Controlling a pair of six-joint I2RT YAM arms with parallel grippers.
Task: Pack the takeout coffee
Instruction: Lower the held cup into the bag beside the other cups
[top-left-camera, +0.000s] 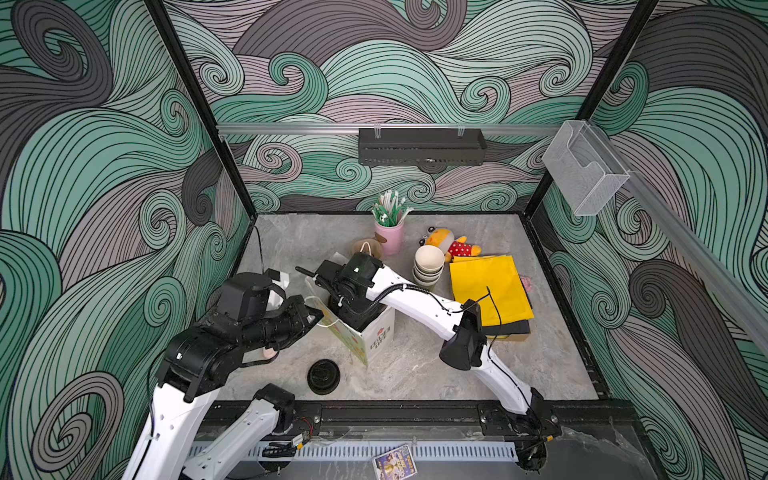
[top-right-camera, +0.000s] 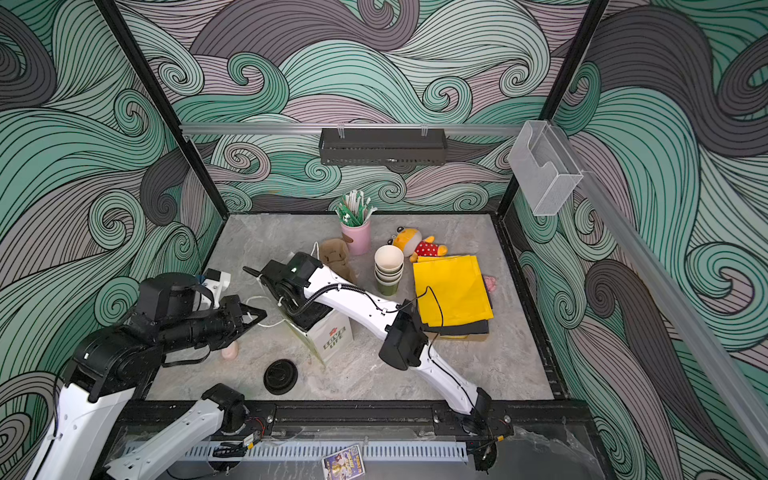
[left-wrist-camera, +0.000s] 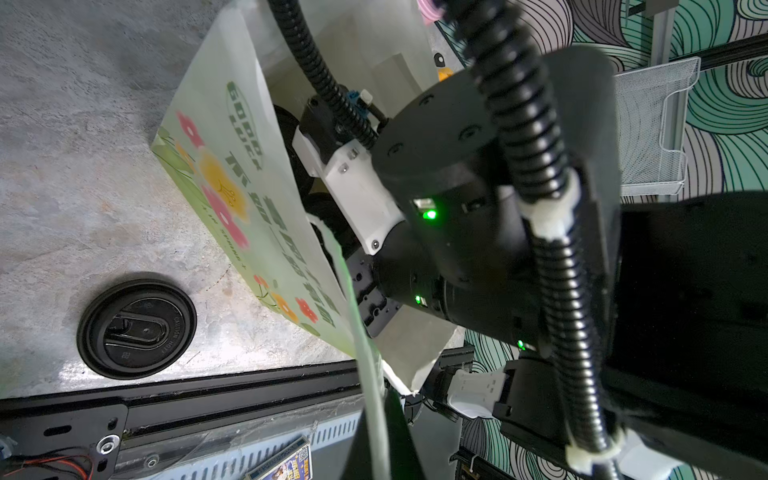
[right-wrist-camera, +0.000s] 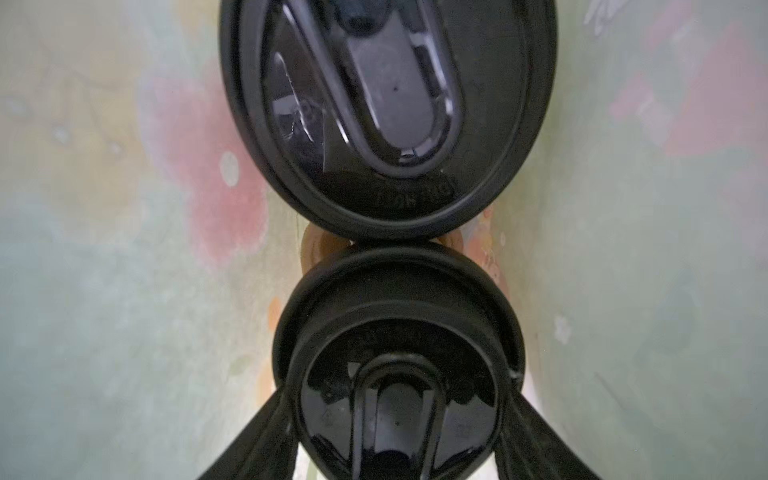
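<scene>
A pale green paper bag (top-left-camera: 374, 336) (top-right-camera: 332, 338) printed with flowers stands open mid-table. My right arm reaches down into it, so the right gripper is hidden in both top views. Inside the bag, in the right wrist view, stand two takeout coffee cups with round black lids. The farther lid (right-wrist-camera: 386, 112) is free, while the nearer lid (right-wrist-camera: 397, 316) sits between the fingers of my right gripper (right-wrist-camera: 397, 399), shut on that cup. The cup walls are almost wholly hidden. My left gripper (top-left-camera: 318, 313) (left-wrist-camera: 382, 419) is shut on the bag's handle.
A loose black lid (top-left-camera: 323, 376) (left-wrist-camera: 137, 328) lies on the table in front of the bag. Behind it are a stack of lidless cups (top-left-camera: 428, 266), a pink cup of straws (top-left-camera: 389, 232), a plush toy (top-left-camera: 446, 245) and yellow sheets (top-left-camera: 488, 291).
</scene>
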